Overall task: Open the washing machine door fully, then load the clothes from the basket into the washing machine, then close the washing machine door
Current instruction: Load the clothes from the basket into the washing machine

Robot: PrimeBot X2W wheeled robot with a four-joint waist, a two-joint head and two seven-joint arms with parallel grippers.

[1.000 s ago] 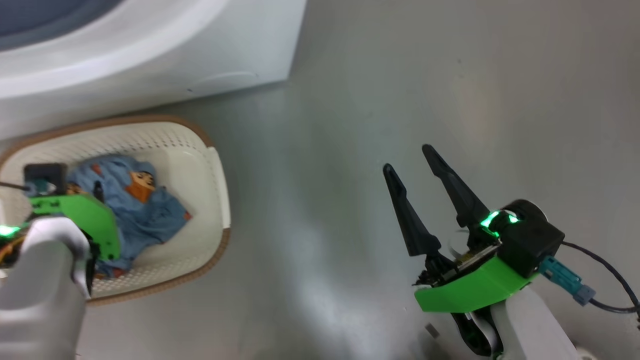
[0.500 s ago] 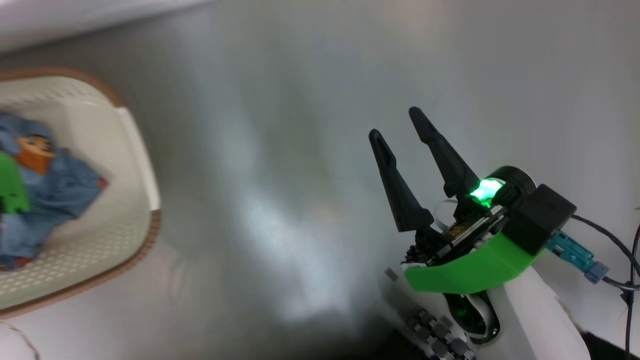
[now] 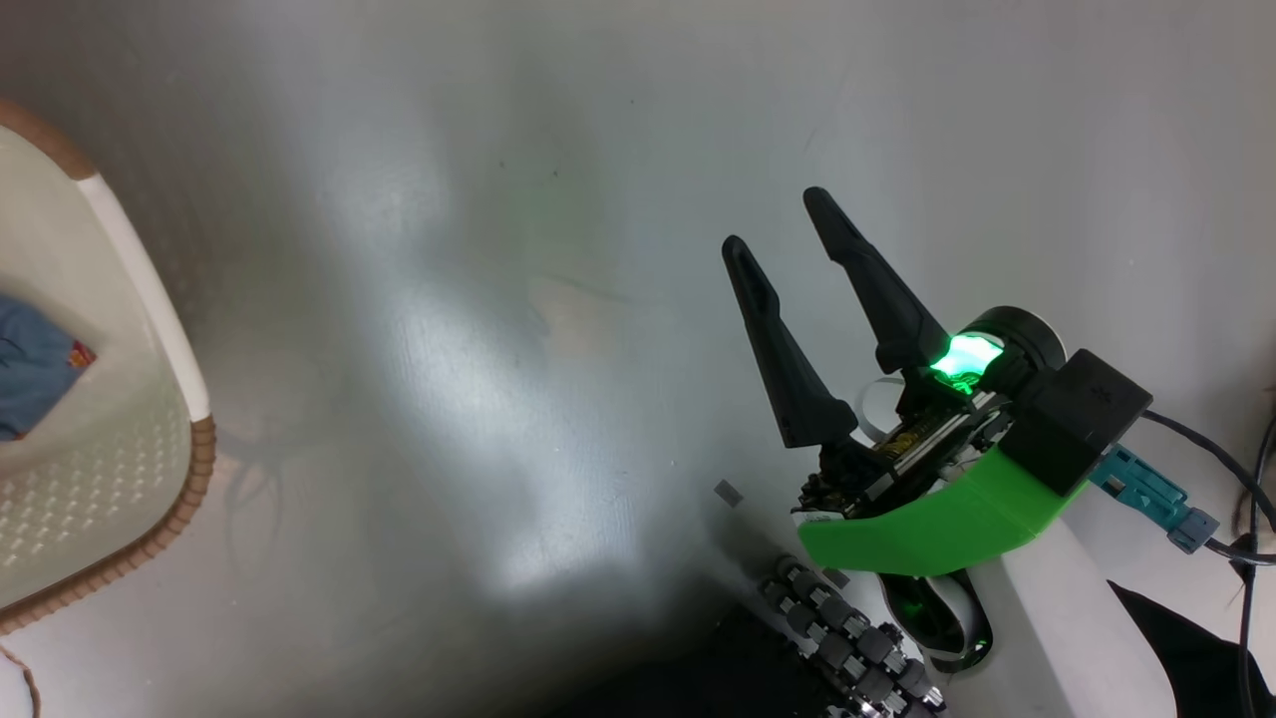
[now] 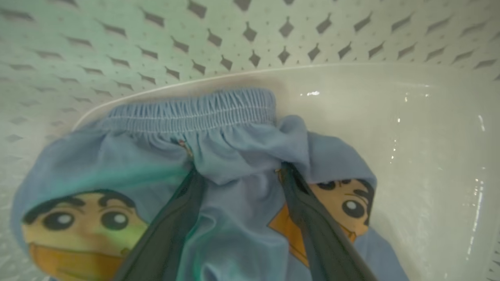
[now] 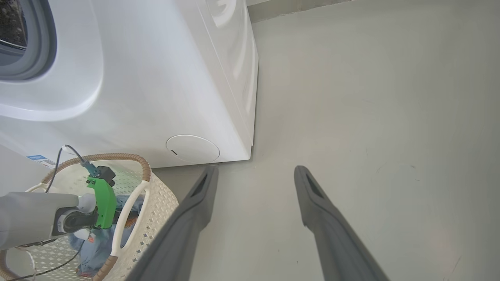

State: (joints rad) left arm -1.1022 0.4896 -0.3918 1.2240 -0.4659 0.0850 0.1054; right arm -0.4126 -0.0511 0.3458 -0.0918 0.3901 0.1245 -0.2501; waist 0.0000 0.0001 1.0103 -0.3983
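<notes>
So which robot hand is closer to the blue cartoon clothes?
Left. The left gripper is down inside the basket, its open fingers poking into the clothes. The right gripper hangs open above the grey floor, well outside the basket.

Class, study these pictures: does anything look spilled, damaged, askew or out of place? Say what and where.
Nothing stands out. The clothes lie bunched inside the basket, which stands upright on the floor beside the washing machine. The left hand, open, presses into the fabric; nothing is spilled.
</notes>
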